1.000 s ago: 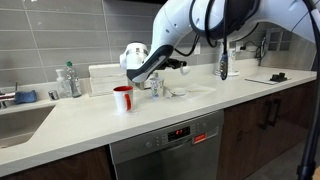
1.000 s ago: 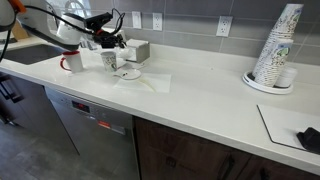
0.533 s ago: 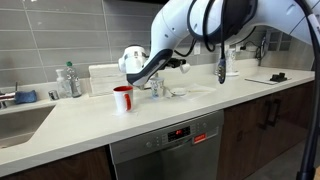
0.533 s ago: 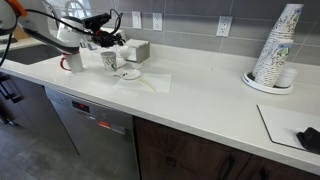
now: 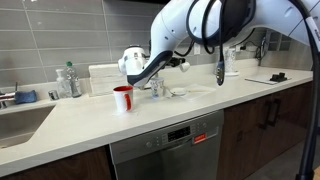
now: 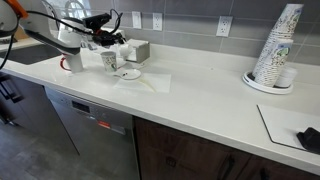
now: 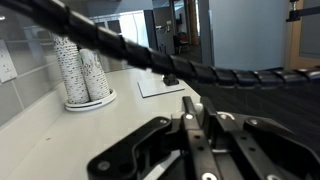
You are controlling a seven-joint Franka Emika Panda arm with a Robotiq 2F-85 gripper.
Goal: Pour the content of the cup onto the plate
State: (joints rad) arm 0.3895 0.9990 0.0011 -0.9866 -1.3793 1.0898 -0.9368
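Two fingers (image 7: 186,130) clenched nearly together in the wrist view, a small white thing between them, pointing level along the counter (image 6: 200,95) and not downward. Whole gripper (image 6: 120,42) hanging in the air, not empty by appearance.

Just below, and a little back toward the wrist side: cup (image 6: 109,60), pale, upright on the counter, long axis vertical, not touched. Contents too small to tell.

Just beside the cup, on the side nearer to the fingertips: plate (image 6: 129,74), low and white, apparently bare. Fingertips probably more above the plate than above the cup. So, for a grasp, once the white thing is set down: open wide, draw back, go lower, then come at the cup wall from the side. Level fingers and upright cup well matched for such a side hold. After that, only a short carry and a tilt toward the plate.

Further on, beyond the cup, near but apart: red mug (image 6: 72,63). Better kept clear of while drawing back.

Far along the counter: stack of paper cups (image 6: 277,45), well apart, of no concern.
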